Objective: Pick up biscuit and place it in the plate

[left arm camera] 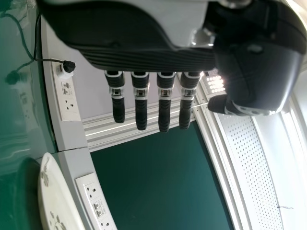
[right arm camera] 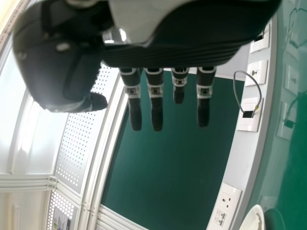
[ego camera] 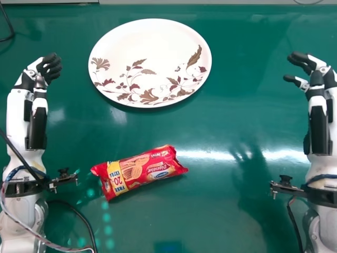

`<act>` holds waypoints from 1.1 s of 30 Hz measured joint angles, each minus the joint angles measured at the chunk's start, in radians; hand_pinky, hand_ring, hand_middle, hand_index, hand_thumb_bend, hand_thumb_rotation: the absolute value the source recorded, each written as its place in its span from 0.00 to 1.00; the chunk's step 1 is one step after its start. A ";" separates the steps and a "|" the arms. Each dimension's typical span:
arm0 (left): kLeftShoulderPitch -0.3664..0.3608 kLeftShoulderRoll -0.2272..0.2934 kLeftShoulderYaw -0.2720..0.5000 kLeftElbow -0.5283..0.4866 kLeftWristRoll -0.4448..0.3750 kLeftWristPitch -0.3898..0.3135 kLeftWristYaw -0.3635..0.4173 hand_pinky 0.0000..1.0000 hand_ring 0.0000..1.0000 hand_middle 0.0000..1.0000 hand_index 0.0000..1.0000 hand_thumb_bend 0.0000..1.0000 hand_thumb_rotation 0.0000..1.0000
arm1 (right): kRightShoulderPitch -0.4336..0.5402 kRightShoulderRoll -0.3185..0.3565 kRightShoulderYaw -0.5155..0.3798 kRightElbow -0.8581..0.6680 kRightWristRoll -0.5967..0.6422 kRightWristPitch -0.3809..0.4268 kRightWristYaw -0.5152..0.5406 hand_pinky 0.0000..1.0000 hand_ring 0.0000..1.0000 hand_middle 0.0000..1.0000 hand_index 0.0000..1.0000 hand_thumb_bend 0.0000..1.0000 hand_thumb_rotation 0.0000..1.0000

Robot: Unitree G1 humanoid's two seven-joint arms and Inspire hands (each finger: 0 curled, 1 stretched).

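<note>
Biscuit packet (ego camera: 139,171) lies flat on the green counter (ego camera: 237,211), on the robot's side of the plate (ego camera: 147,45) and well apart from its rim. It sits mostly below the left and middle part of the plate, set at a slant: its right end is closer to the plate than its left end. The wrapper is red, with a yellow band near its left end, pictured biscuits and a blue label.

The plate rests face up, white and oval, with brown and maroon leaves and flowers, mostly along the edge facing the robot and toward its right side.

Left of the plate and apart from it, the left hand (ego camera: 50,67) is held with its fingers loosely extended and slightly bent, small gaps between them in the left wrist view, and the thumb set apart. It touches neither the plate nor the packet.

Right of the plate, well apart from it, the right hand (ego camera: 304,59) is open too, its fingers nearly straight with gaps between them, the thumb apart from them. It pinches nothing.

A black cable (ego camera: 7,26) curves at the counter's far left, left of the plate. A bright streak of reflected light crosses the counter to the right of the packet, on the robot's side of the plate. Beyond the plate, the left wrist view shows wall sockets (left arm camera: 69,98) and a dark green panel (left arm camera: 158,177).
</note>
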 measured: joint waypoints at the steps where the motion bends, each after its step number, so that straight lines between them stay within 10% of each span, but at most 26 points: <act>1: 0.000 0.000 0.000 0.000 0.000 0.000 0.000 0.81 0.84 0.84 0.84 0.22 0.01 | 0.000 0.000 0.000 0.000 0.000 0.000 0.000 0.72 0.80 0.80 0.79 0.36 0.26; 14: 0.000 0.021 0.005 0.015 -0.002 -0.022 -0.018 0.76 0.82 0.83 0.84 0.25 0.13 | 0.001 -0.001 0.015 0.010 -0.001 -0.018 0.012 0.73 0.80 0.81 0.79 0.36 0.24; 22: 0.002 0.031 0.006 0.020 -0.010 -0.020 -0.032 0.82 0.84 0.85 0.85 0.26 0.10 | -0.001 -0.081 0.040 -0.038 -0.113 0.055 0.087 0.75 0.83 0.85 0.85 0.74 0.50; 33: -0.027 0.044 0.009 0.056 -0.009 -0.030 -0.038 0.80 0.83 0.84 0.85 0.28 0.09 | -0.133 -0.341 0.106 -0.099 -0.185 0.155 0.343 0.74 0.86 0.91 0.92 1.00 0.51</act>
